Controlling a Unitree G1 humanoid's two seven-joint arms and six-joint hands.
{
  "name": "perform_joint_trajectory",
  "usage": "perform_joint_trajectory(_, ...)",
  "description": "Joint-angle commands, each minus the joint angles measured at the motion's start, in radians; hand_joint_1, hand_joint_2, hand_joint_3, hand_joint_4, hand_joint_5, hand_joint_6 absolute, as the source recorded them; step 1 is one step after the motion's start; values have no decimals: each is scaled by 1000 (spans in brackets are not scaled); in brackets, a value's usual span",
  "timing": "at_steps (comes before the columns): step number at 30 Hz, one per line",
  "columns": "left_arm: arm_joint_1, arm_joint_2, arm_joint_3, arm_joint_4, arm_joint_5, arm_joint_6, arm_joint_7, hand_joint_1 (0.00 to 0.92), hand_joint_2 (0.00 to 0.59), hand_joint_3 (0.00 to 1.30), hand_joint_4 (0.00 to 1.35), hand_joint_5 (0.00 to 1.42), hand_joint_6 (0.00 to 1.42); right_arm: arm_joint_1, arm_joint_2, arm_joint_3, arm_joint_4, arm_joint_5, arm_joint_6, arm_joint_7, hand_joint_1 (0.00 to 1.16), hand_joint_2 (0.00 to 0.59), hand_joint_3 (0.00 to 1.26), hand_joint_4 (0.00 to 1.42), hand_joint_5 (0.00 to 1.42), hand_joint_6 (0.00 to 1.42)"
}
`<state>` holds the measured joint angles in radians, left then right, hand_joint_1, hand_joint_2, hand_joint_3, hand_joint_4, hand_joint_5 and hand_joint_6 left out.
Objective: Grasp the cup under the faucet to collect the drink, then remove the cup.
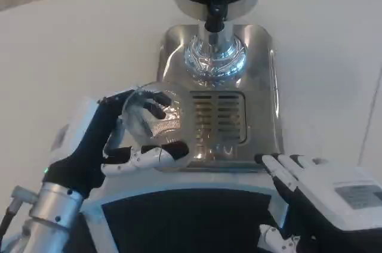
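Head view: my left robot hand (104,139) holds a clear ribbed cup (156,123), fingers wrapped around its wall. The cup overlaps the left edge of the steel tray (262,86), just beside the slotted grate (218,116). The black faucet (215,14) hangs over the tray's far end, well apart from the cup. My right robot hand (310,184) rests at the tray's near right corner, fingers apart, holding nothing. Bare white desk (77,44) spreads wide on both sides.
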<state>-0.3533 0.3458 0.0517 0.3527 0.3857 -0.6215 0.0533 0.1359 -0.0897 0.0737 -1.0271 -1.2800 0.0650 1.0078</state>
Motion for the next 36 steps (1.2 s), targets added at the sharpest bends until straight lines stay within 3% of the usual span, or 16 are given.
perform_joint_trajectory(1,-97,-17,-42,116,30,-24,70,563,43,1020,1219,1424,1424,16,5,-11,-20,-2,5,23,144,560,0,0,0,0)
perform_joint_trajectory(23,-434,-59,-196,590,98,-32,294,568,44,1027,1208,1424,1417,30,5,-18,-9,5,13,50,144,560,0,0,0,0)
perform_joint_trajectory(27,-464,-59,-223,626,128,-27,342,552,9,850,956,1188,1312,30,6,-18,-5,5,15,49,143,558,0,0,0,0)
perform_joint_trajectory(29,-478,-57,-243,634,159,-9,376,508,16,718,768,1035,1222,29,8,-18,-2,4,17,50,143,557,0,0,0,0)
perform_joint_trajectory(32,-489,-57,-261,642,180,12,409,440,45,591,612,915,1147,26,9,-17,2,3,21,51,142,556,0,0,0,0)
perform_joint_trajectory(33,-492,-56,-266,644,185,19,420,404,47,513,518,835,1069,25,8,-17,3,3,23,51,142,556,0,0,0,0)
perform_joint_trajectory(34,-494,-55,-271,646,187,24,426,363,43,395,398,693,902,24,8,-17,5,3,25,51,142,556,0,0,0,0)
perform_joint_trajectory(36,-496,-53,-279,647,190,35,438,320,35,270,271,534,709,22,6,-18,8,3,27,51,142,555,0,0,0,0)
